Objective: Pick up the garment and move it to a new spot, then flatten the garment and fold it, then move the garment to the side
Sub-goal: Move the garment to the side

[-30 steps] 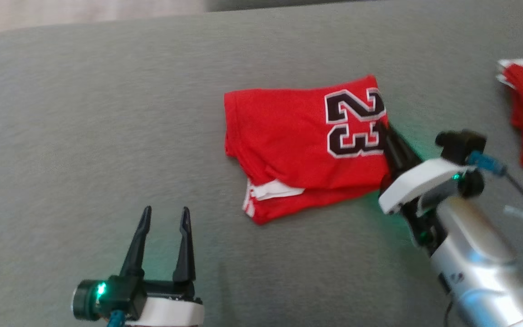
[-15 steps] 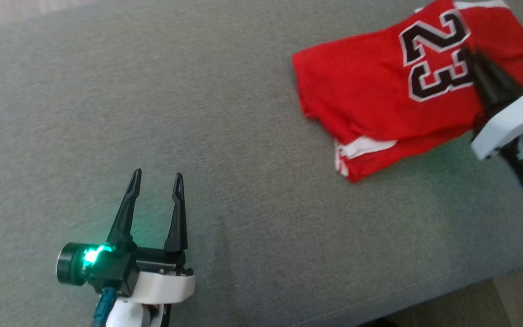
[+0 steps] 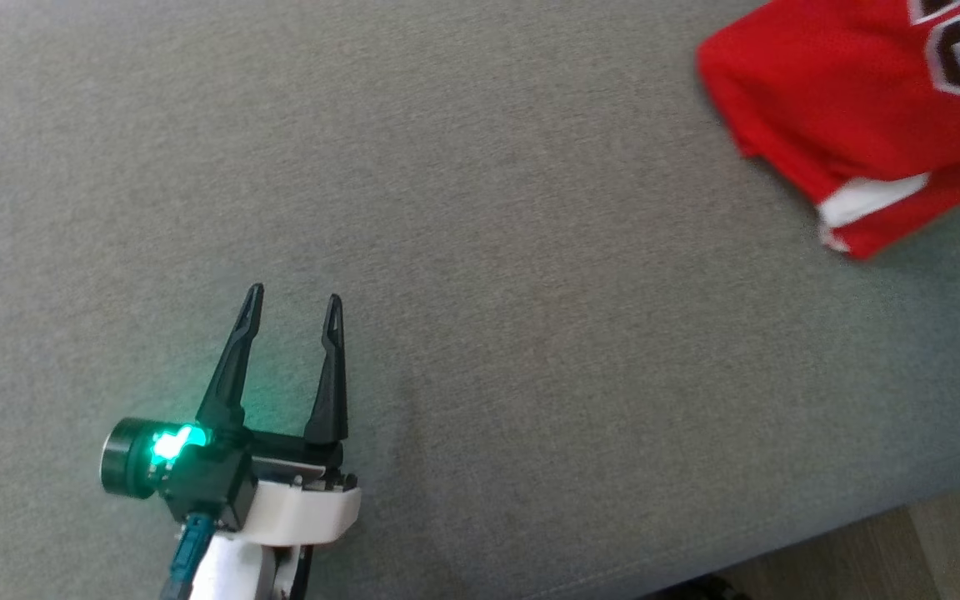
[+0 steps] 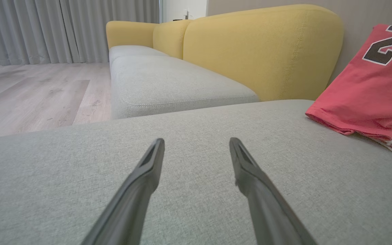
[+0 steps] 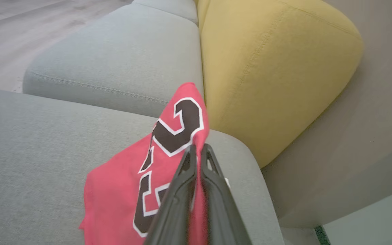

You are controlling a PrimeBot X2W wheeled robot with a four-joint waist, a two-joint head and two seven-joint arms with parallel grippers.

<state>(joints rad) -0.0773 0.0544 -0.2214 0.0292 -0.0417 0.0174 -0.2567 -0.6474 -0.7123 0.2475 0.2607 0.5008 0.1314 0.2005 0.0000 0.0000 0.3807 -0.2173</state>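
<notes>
R gripper is pinched shut on the right edge of the folded red no. 23 jersey, far right on the grey sofa seat. L gripper is wide open and empty, near left. Jersey prob. part-dragging. Carry it low & slow so the folds hold, and lay it flat before release.

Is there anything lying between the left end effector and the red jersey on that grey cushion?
Nothing visible. Bare grey cushion is all that lies between the open left end effector and the red jersey, which sits ahead and to its right.
</notes>
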